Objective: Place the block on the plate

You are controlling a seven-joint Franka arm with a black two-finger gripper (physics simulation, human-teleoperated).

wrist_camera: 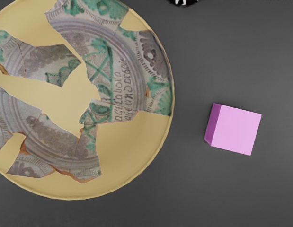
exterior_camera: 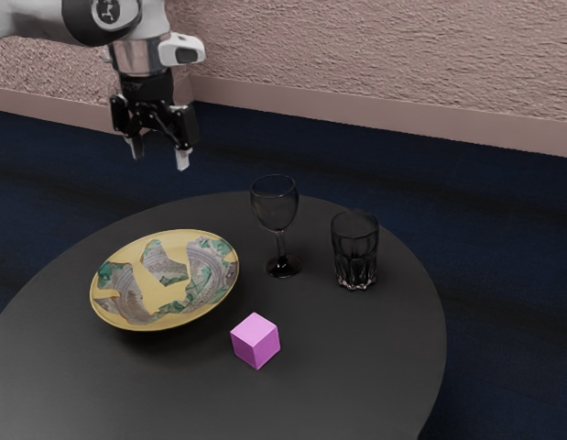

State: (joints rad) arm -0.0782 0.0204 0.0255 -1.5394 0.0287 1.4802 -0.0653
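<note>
High above the table's far side, in the exterior view, my gripper (exterior_camera: pixel 158 158) hangs open with its two fingertips apart and nothing between them. The pink block (exterior_camera: pixel 256 340) rests on the dark table, a short way from the plate's rim and not touching it. The yellow plate (exterior_camera: pixel 164 280), patterned with green and grey fragments, holds nothing. In the wrist view the block (wrist_camera: pixel 235 129) lies beside the plate (wrist_camera: pixel 84 101), with a strip of table between them.
A wine glass (exterior_camera: pixel 275 205) stands close to the plate, toward the exterior view's right. Farther right is a clear tumbler (exterior_camera: pixel 354 248). The round black table (exterior_camera: pixel 356 367) has its curved edge at the exterior view's right.
</note>
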